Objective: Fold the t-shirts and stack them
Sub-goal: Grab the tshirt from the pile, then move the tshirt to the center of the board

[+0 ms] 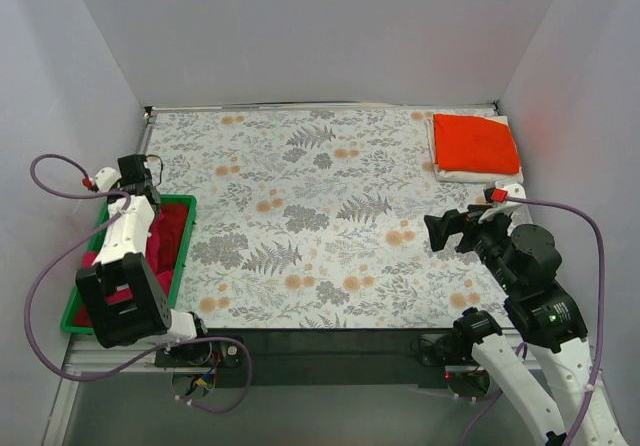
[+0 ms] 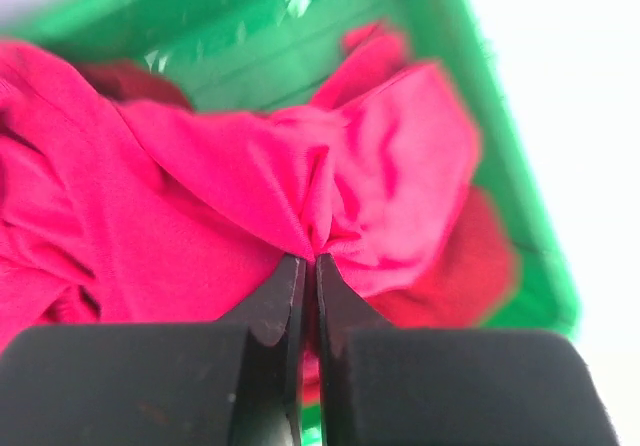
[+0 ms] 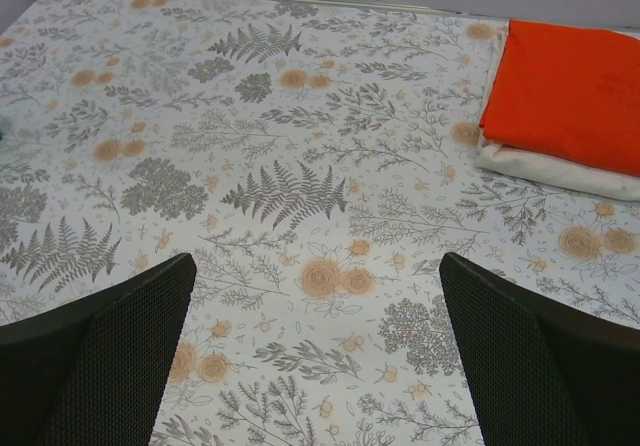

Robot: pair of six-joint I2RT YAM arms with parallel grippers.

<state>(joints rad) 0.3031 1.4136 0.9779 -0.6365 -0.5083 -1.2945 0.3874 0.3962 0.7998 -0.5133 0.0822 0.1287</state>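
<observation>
A magenta-pink t-shirt (image 2: 200, 196) lies crumpled in the green tray (image 2: 300, 56) at the table's left edge, over a darker red t-shirt (image 2: 460, 276). My left gripper (image 2: 308, 258) is shut on a gathered fold of the pink shirt inside the tray (image 1: 186, 236). In the top view the left gripper (image 1: 135, 181) sits over the tray's far end. An orange-red t-shirt (image 1: 474, 142) lies folded on a folded white t-shirt (image 1: 480, 176) at the far right; both show in the right wrist view (image 3: 570, 96). My right gripper (image 1: 450, 231) is open and empty above the cloth, near right.
A floral tablecloth (image 1: 320, 206) covers the table. White walls (image 1: 300, 26) close in the back and both sides. A purple cable (image 1: 50, 181) loops by the left arm, and another runs by the right arm (image 1: 590, 236).
</observation>
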